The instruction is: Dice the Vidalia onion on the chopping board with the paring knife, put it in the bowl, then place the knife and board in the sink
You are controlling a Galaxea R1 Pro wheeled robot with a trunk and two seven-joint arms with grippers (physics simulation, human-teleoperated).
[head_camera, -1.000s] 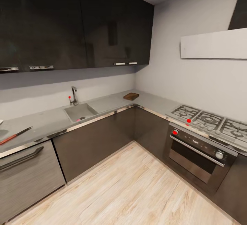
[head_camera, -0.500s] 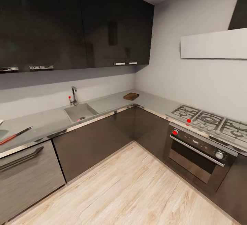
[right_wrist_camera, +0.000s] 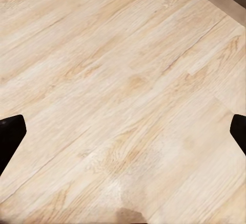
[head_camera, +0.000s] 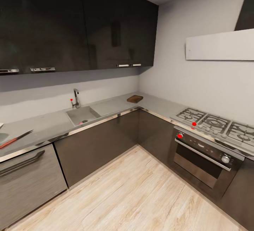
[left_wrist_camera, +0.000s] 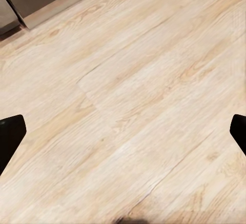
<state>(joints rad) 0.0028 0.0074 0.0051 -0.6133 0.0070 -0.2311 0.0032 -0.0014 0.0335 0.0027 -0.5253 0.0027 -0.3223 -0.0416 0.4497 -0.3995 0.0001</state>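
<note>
We're out on the wooden floor (head_camera: 134, 195) looking into the kitchen corner, nothing picked up yet. The countertop (head_camera: 46, 125) runs along the back wall and turns right toward the hob (head_camera: 215, 123) and oven (head_camera: 203, 158). Set into it is the sink (head_camera: 83, 114), tap (head_camera: 76, 98) behind it, and something small and pinkish low in the basin: we can't tell from here whether that's the onion.

The board (head_camera: 134, 99) lies near the corner, well apart from the sink on its right side. The knife (head_camera: 16, 138) lies at the far left of the counter, blade pointing toward the sink. The bowl is too close to the picture's edge for us to make out.

Our left gripper (left_wrist_camera: 123, 131) and right gripper (right_wrist_camera: 123, 131) both hang over bare floor, fingertips spread wide, nothing between them.

We'd judge the onion round, firm and slick-skinned, so we'd want to clamp across its widest part. The board looks stiff and flat; an overhanging edge or the handle end would suit. The knife is light and slim: take the reddish handle, never the blade.
</note>
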